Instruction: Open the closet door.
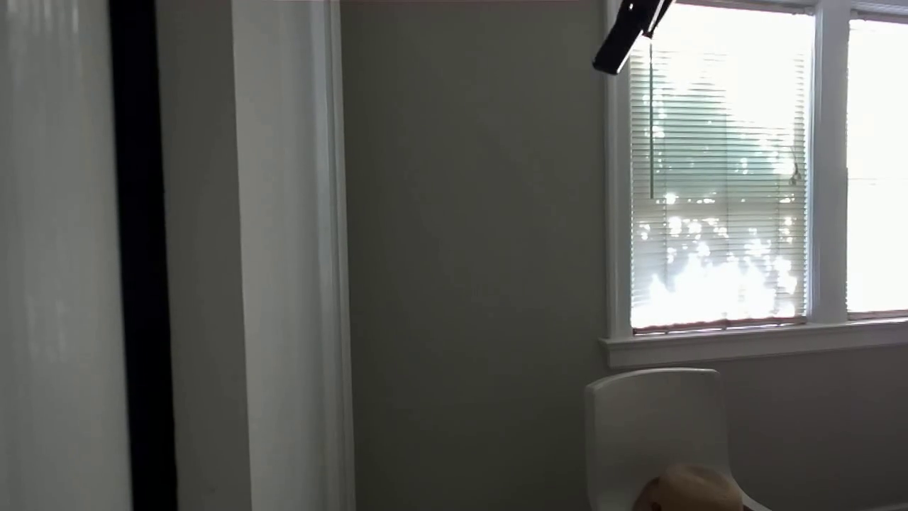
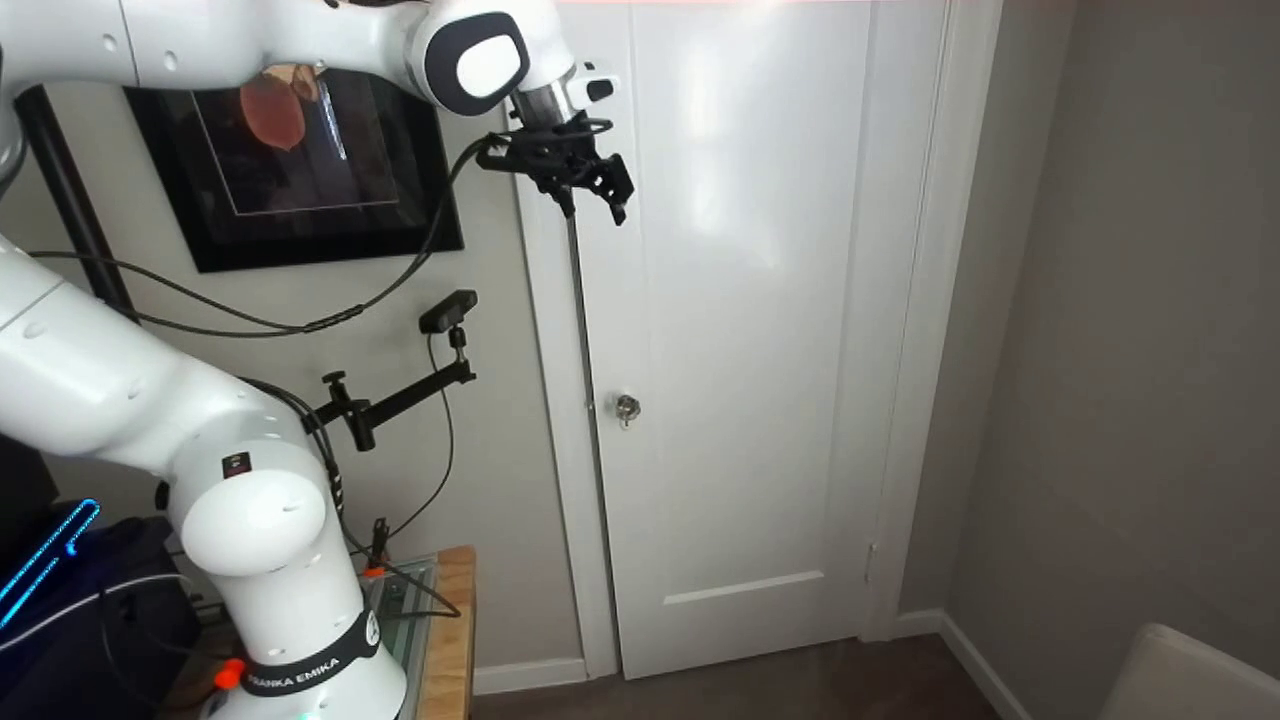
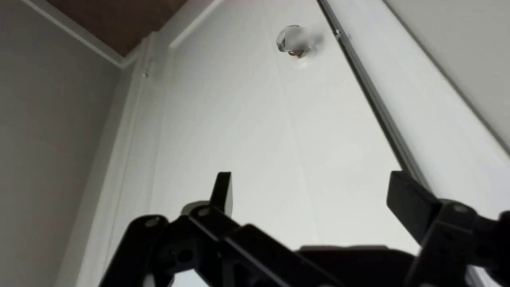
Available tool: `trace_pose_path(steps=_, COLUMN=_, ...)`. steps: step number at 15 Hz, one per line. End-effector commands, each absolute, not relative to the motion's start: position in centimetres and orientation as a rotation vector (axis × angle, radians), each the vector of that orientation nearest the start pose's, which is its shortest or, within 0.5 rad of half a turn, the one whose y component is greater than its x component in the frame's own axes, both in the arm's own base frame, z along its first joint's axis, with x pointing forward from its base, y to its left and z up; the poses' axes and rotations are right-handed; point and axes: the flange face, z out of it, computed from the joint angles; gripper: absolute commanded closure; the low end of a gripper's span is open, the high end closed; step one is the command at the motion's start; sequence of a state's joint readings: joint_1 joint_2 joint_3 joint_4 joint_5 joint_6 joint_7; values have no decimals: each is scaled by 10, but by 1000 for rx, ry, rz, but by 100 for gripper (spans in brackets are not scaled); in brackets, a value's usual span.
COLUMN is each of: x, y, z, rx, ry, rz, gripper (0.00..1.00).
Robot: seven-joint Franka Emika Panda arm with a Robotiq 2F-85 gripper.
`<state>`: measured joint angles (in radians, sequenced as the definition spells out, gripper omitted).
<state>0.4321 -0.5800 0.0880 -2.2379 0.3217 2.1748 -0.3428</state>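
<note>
Well above the round knob [image 2: 627, 408] in an exterior view, the end effector [image 2: 594, 210] hangs with its fingers [image 3: 414, 203] spread wide and nothing in their grip, while the closet door [image 2: 745, 330], reaching above and below that knob, stands beyond those fingers in the wrist view.

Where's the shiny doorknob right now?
In an exterior view, the doorknob is on the closet door, near its left edge as pictured, close to the white door frame and lower than the open gripper.
</note>
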Motion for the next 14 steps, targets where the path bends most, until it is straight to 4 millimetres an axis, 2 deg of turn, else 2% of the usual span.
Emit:
trace_pose_path(steps=1, x=348, y=238, z=660, rx=-2387, ry=-1083, rz=-694, gripper=0)
trace_pose_path(steps=3, x=346, y=243, z=666, rx=-2329, ry=-1130, rz=-736, gripper=0)
trace_pose_path(steps=4, x=343, y=239, z=659, rx=-2402, ry=-1094, rz=-710, gripper=0)
trace_pose_path(steps=9, x=343, y=240, z=659, rx=-2399, ry=-1101, rz=-711, gripper=0)
trace_pose_path(steps=10, x=343, y=238, z=652, rx=-2426, ry=-1095, rz=-677, gripper=0)
trace_pose_path(steps=14, x=347, y=276, z=641, rx=-2385, ry=-1116, rz=-728, gripper=0)
